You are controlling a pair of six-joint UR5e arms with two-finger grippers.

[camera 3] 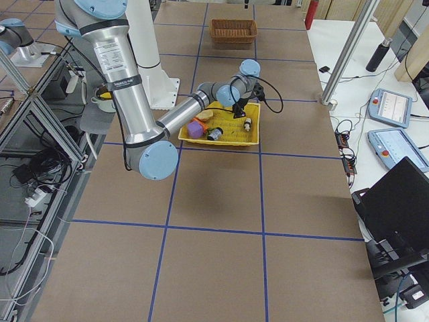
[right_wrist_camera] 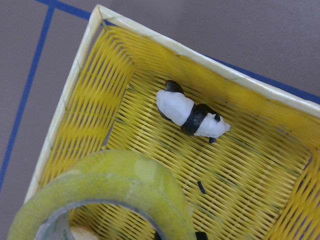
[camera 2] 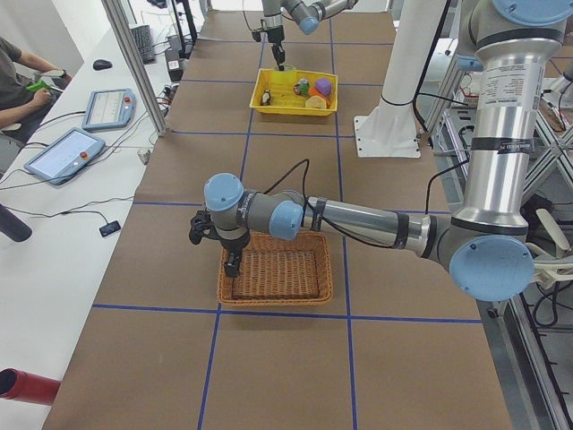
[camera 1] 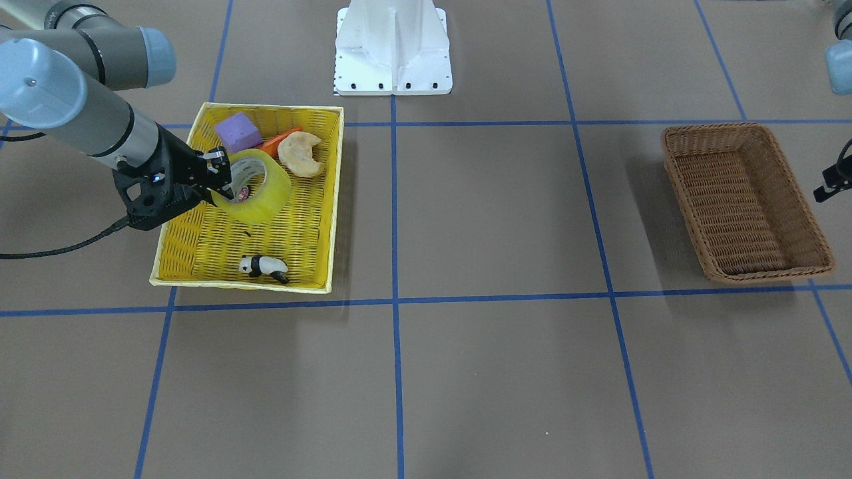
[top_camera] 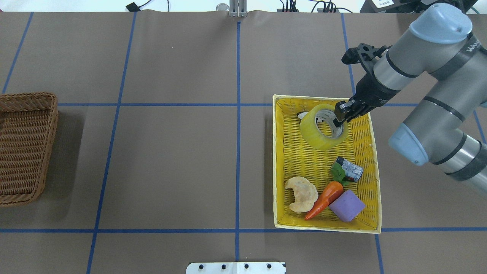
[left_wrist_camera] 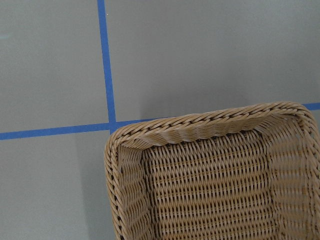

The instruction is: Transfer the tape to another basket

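Note:
The yellow tape (top_camera: 322,129) is tilted over the middle of the yellow basket (top_camera: 304,167), off the weave. My right gripper (top_camera: 339,114) is shut on its wall, one finger inside the pale core. The front view shows the same grip (camera 1: 223,178) on the tape (camera 1: 259,193). The right wrist view shows the tape's rim (right_wrist_camera: 110,185) close below. The brown wicker basket (top_camera: 23,148) holds nothing. My left gripper (camera 2: 231,266) hovers over its edge. Its tip shows at the front view's edge (camera 1: 832,186), and I cannot tell whether it is open or shut.
The yellow basket also holds a toy panda (camera 1: 263,266), a purple block (top_camera: 347,205), a carrot (top_camera: 323,199), a bitten biscuit (top_camera: 301,194) and a small grey-and-black roll (top_camera: 350,169). The white robot base (camera 1: 393,46) stands at the table's middle. The left wrist view shows the brown basket's corner (left_wrist_camera: 210,190).

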